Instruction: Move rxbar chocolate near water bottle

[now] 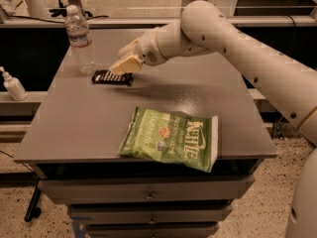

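End effector (118, 69) above grey tabletop (74, 128)

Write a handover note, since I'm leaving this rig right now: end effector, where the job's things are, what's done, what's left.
End effector: low over the far part of the table, right at the rxbar chocolate; whether it holds the bar is unclear.
Rxbar chocolate: appears to lie flat on the table, close beside the upright water bottle, apart from it.
Done: bar looks to be near the bottle.
Left: probably confirm release and withdraw the arm.
Green chip bag lies at the front edge, out of the way.
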Motion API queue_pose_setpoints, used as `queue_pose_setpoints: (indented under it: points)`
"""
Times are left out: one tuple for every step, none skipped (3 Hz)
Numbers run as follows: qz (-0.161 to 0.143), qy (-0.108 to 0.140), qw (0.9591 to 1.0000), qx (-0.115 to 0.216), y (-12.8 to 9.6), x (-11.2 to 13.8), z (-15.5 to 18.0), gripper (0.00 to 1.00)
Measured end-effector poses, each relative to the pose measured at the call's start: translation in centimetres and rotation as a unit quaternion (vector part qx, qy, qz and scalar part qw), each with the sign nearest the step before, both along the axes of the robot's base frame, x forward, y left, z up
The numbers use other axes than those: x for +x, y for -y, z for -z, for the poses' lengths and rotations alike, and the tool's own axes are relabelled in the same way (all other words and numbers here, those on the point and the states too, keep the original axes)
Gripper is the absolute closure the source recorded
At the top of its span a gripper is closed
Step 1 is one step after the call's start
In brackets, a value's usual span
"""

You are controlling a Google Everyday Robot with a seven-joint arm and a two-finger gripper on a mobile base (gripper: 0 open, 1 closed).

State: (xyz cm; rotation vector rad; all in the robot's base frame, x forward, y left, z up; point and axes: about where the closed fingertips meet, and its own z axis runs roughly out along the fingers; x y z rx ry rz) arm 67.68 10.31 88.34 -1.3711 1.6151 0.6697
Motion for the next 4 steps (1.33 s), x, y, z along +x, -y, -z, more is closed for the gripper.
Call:
queue_pose_setpoints:
  points:
    - [0.000,-0.001,1.0000,0.000,0.0,-0.1,0.1,0.00]
    - [0.006,0.001,1.0000,-0.004,1.1,0.3,-0.1,0.00]
    - [0.035,0.027,0.9988,-0.022,5.6,2.1,-1.3,0.00]
    - [0.084,0.072,0.9929,-0.043,12.7,4.5,-3.8,0.00]
